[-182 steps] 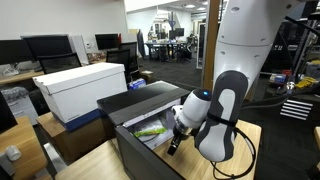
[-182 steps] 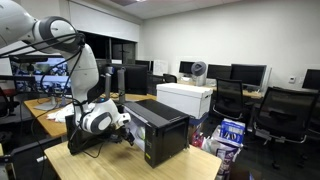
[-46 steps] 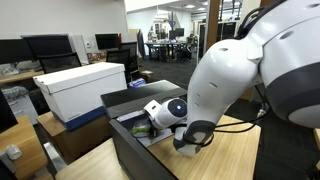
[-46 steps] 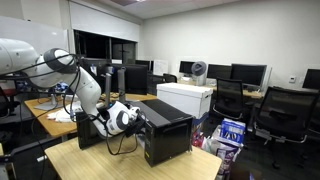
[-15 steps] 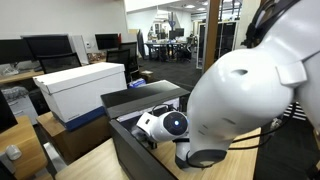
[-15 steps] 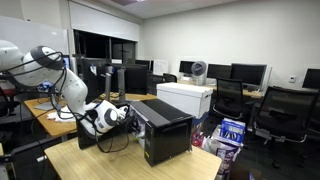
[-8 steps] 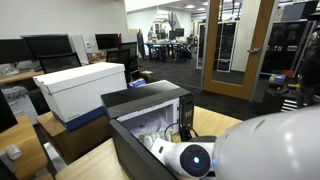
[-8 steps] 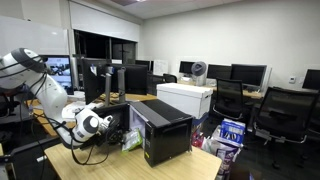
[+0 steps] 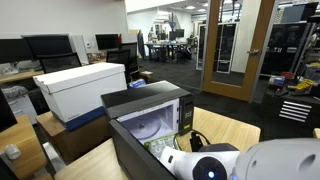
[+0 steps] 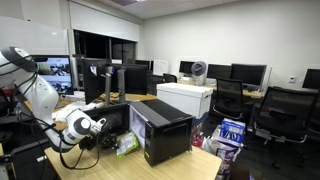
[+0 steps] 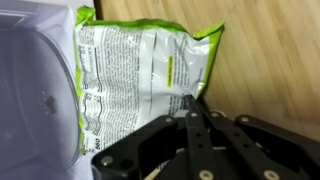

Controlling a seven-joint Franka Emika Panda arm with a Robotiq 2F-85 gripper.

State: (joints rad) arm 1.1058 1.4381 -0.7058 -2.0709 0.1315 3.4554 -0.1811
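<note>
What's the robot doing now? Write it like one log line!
gripper: shut on bag | bag: green, pinched at its edge, over table | microwave: door open, bag at its front

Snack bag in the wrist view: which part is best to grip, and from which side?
Its thin green-trimmed edge, approached edge-on from the side of the bare table. The bag looks puffy across its broad face, too wide to pinch, while the flat seam suits a narrow pinch. The hand is shut on that edge.

One microwave (image 9: 145,100). One bag (image 11: 140,75), just in front of the microwave. One white box (image 9: 82,88), near the microwave.
</note>
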